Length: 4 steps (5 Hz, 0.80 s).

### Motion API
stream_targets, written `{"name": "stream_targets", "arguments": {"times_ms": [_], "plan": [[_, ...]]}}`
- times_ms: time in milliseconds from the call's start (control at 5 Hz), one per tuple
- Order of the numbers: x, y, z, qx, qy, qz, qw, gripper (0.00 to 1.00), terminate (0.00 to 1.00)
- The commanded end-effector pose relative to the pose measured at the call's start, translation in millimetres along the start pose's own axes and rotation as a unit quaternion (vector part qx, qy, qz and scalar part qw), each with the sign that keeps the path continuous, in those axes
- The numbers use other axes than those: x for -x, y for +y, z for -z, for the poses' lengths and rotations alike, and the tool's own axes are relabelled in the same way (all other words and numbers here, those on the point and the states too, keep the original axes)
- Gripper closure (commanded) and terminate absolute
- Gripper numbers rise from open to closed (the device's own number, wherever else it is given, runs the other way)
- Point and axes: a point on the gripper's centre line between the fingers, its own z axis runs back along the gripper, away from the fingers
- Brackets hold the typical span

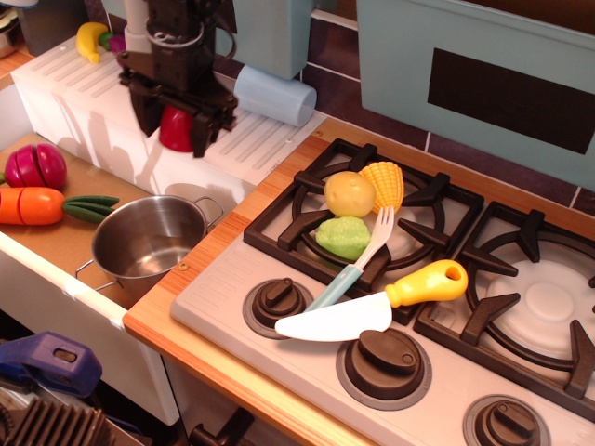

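My black gripper (174, 132) hangs over the white draining board (84, 98), its fingers closed on a small red cup (177, 128). The cup is lifted above the board and sits between the two fingers. Below and in front of it stands a steel pot (149, 240), open and with nothing inside that I can see. A light blue cup (275, 95) lies on its side just to the right of the gripper.
A purple onion (35, 166) and an orange carrot (42, 206) lie left of the pot. On the stove's left burner (279, 218) sit a yellow potato (350, 193), corn (383, 184), a green piece (342, 237) and a fork (358, 260). A yellow-handled knife (372, 305) lies by the knobs.
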Motion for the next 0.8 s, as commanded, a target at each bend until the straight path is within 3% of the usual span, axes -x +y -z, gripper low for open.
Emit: {"name": "stream_targets", "arguments": {"times_ms": [0, 200, 400, 600], "plan": [[18, 11, -15, 0.012, 0.029, -0.011, 0.9995, 1.00, 0.00], [32, 6, -23, 0.008, 0.055, -0.014, 0.9983, 1.00, 0.00], [32, 6, -23, 0.008, 0.055, -0.014, 0.9983, 0.00, 0.00], [32, 6, -23, 0.008, 0.055, -0.014, 0.9983, 0.00, 1.00]]}}
